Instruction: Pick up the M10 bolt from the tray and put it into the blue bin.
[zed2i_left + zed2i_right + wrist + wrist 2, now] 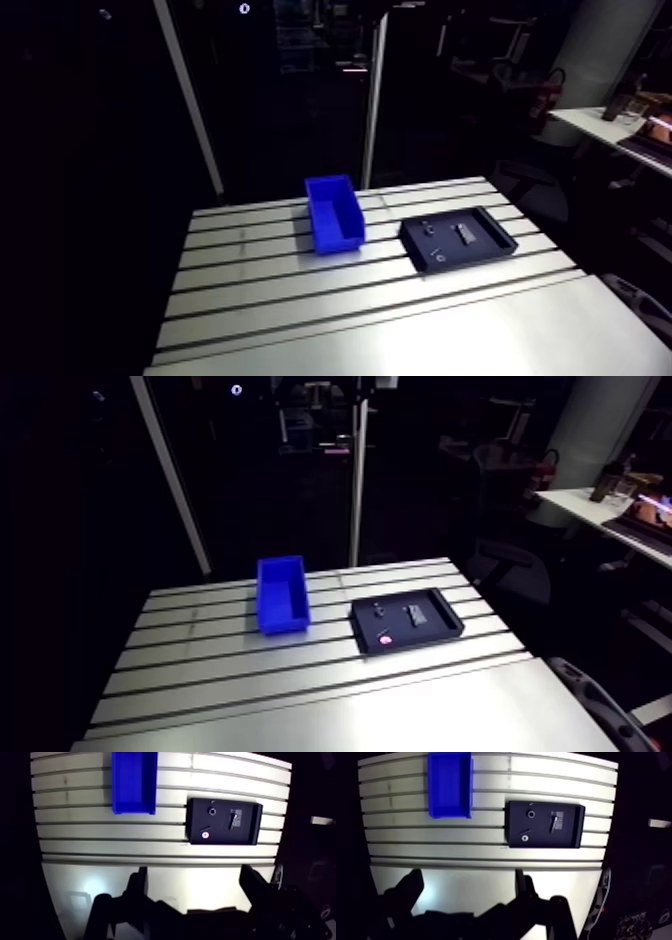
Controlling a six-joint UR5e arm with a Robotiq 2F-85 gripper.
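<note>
As the fingers stand: spread wide, gripping nothing.
Gripper: high above table, well short of tray.
M10 bolt: lying in tray, seemingly the slim dark piece.
Blue bin: beside tray, looks empty.
Progress: nothing done; reach, grasp, carry, drop remain.

Small parts in the black tray are too tiny to tell apart, and the blue bin has its far end cut off in the wrist view.
</note>
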